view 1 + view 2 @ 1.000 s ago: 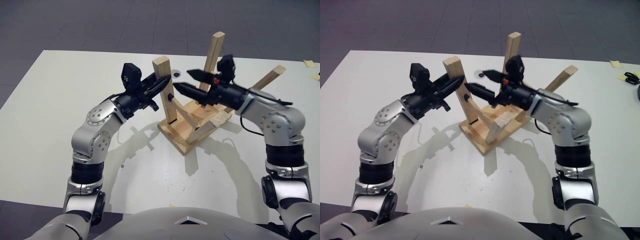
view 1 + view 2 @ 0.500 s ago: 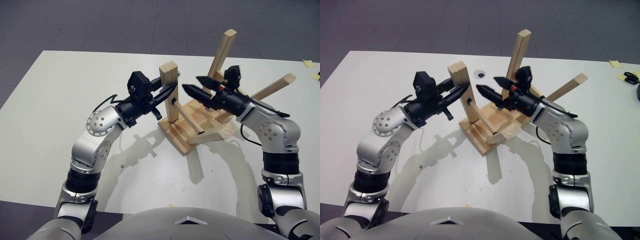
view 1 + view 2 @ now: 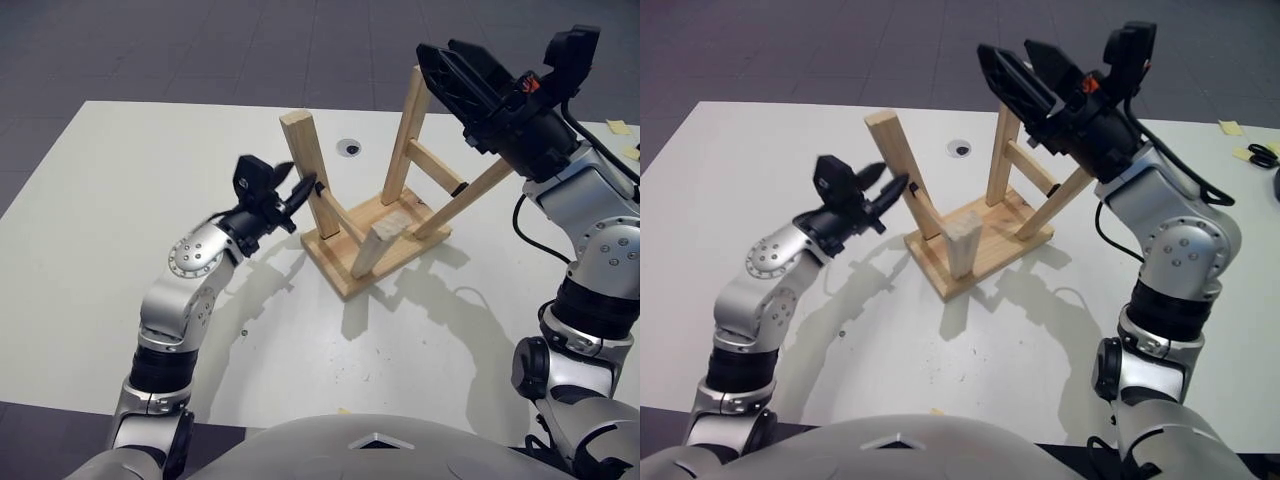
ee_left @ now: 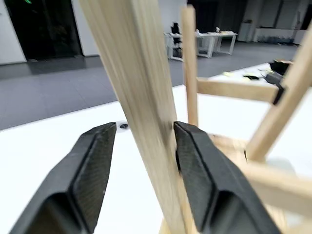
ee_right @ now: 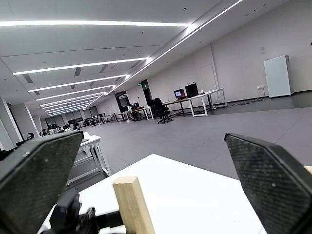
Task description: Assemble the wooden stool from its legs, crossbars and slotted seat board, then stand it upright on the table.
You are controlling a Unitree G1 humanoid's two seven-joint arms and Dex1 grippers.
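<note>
your stool (image 3: 385, 215) sits upside down on the table (image 3: 120, 200), seat board (image 3: 335, 262) flat, 4 legs up. your left gripper (image 3: 300, 183) straddles 1 leg (image 3: 308, 165), fingers apart, opening to let go of it. your right gripper (image 3: 440, 55) hangs wide open above the far legs, holding nothing.

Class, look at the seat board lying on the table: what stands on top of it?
Four legs rise from the seat board, joined by crossbars. Its face against the table is hidden.
</note>
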